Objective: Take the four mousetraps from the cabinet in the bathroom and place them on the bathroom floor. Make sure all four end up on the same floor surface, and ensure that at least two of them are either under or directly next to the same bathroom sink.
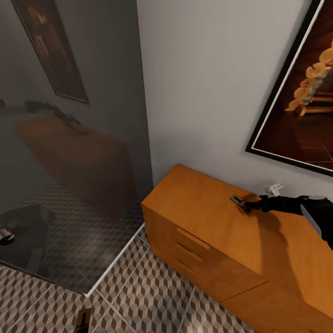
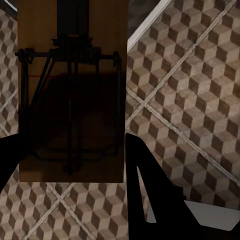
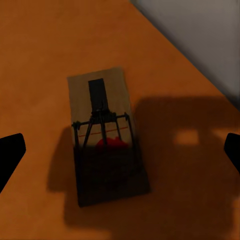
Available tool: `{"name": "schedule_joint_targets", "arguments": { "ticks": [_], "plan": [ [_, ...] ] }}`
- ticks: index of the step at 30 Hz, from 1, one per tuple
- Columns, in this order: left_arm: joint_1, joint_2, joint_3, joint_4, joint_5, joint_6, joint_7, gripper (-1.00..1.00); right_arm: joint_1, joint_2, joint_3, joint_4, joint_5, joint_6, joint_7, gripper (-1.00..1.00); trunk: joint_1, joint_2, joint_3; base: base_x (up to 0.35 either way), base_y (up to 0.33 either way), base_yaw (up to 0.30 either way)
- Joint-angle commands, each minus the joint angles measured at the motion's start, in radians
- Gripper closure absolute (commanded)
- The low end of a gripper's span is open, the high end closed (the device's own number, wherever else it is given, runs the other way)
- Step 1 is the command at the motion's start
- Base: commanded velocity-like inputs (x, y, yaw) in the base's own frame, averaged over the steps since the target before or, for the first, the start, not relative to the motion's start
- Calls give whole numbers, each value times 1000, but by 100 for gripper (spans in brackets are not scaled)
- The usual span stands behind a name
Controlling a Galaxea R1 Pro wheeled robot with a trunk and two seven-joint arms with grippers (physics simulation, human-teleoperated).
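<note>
In the head view the right gripper point(image 1: 252, 203) is at the right of the frame, stretched over the top of the orange-brown cabinet point(image 1: 199, 203). Its tip is just at a mousetrap point(image 1: 239, 201) that lies flat on the cabinet top, near the grey wall. In the right wrist view this mousetrap point(image 3: 106, 135) sits in the middle of the frame, between the two dark fingertips point(image 3: 10, 155), which stand wide apart at the left and right edges and do not touch it. So the right claw is spread.

In the left wrist view another mousetrap point(image 2: 70, 90) fills the upper left, above the cube-pattern bathroom floor point(image 2: 190, 90). The left gripper point(image 2: 70, 165) seems to pinch it between its dark fingers point(image 2: 150, 190).

At the bottom edge of the head view, a mousetrap point(image 1: 83, 319) appears over the floor tiles point(image 1: 152, 286).
</note>
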Motion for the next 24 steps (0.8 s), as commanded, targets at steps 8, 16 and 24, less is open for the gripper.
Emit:
{"name": "schedule_joint_targets", "arguments": {
  "ticks": [8, 16, 24],
  "plan": [
    [-1, -1, -6, 4, -4, -2, 6, 100, -1, 2, 5, 24, -12, -10, 0, -100, 1, -2, -2, 1, 0, 0],
    [-1, -1, -6, 4, -4, -2, 6, 100, -1, 3, 5, 47, -12, -41, 0, -100, 1, -2, -2, 0, 0, 0],
    [-2, -1, -6, 4, -4, -2, 6, 100, -1, 3, 5, 52, -14, -53, 2, -100, 1, -2, -2, 0, 0, 0]
  ]
}}
